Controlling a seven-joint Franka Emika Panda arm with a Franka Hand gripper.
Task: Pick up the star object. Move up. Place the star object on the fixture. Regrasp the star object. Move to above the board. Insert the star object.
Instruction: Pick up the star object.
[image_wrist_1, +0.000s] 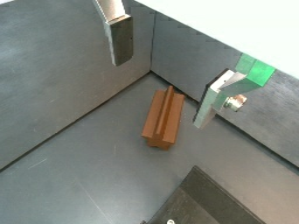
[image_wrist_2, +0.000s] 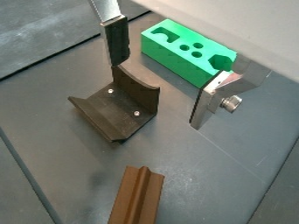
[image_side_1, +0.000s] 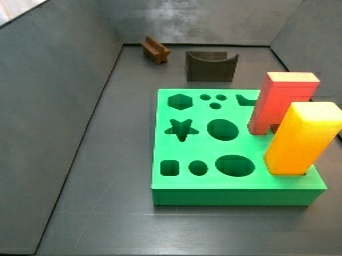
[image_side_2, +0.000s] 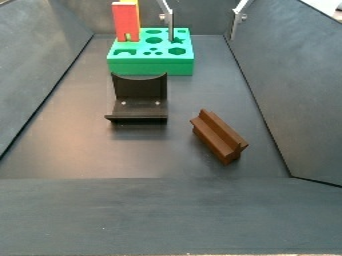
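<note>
Nothing gripped yet: the star object lies by the wall

Plainly, the gripper (image_wrist_1: 163, 74) hangs above the floor with its jaws wide apart and nothing between them; both wrist views show nothing held between the silver fingers (image_wrist_1: 121, 39). In a side view only the finger tips (image_side_2: 167, 15) show at the top edge, high over the floor of the enclosure.

The star object (image_wrist_1: 162, 118) lies flat on the dark floor, lengthwise and close to a side wall (image_wrist_1: 222, 52). In a side view it sits near the camera (image_side_2: 218, 136), just beside the fixture (image_side_2: 136, 100) but not touching it. The fixture stands between the peg and the board (image_side_2: 151, 52).

Risks, as I judge them:
- The peg is close to the wall, so a finger coming down on that side may strike the wall or land on the peg's ridge and knock it askew.
- Its grooved, star-shaped profile may let it roll or tilt between the pads if the jaws close off-centre.
- A tilted grasp would make seating it in the fixture's curved notch (image_wrist_2: 121, 109) harder, and the star-shaped hole (image_side_1: 179, 128) tolerates little rotation error.
- The red block (image_side_1: 279, 100) and yellow block (image_side_1: 299, 140) stand tall on the board and could be clipped on the approach.

Count: one peg, one fixture, one board, one red block, one yellow block, one gripper.
</note>
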